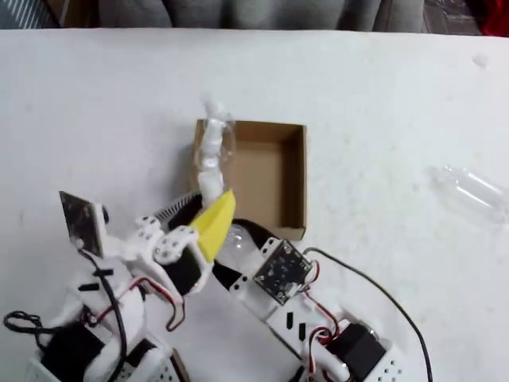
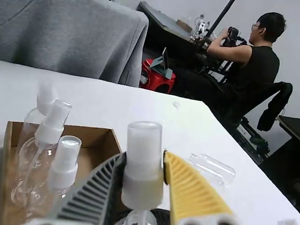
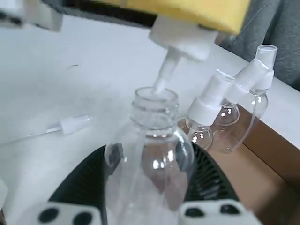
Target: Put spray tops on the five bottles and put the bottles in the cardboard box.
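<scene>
My left gripper (image 2: 143, 158) is shut on a white spray top (image 2: 143, 140), held between a grey ribbed finger and a yellow finger (image 1: 215, 219). The top's tube dips into the neck of a clear bottle (image 3: 150, 136). That bottle stands upright in my right gripper (image 3: 150, 161), which is shut on it just in front of the cardboard box (image 1: 274, 171). Three capped bottles (image 2: 47, 136) stand together at one side of the box (image 2: 93, 133). Another bare bottle (image 1: 473, 189) lies on the table far to the right.
A loose spray top (image 3: 75, 124) with its thin tube lies on the white table beside the held bottle. The table's far edge (image 1: 254, 30) runs along grey cloth. Both arm bases crowd the near edge.
</scene>
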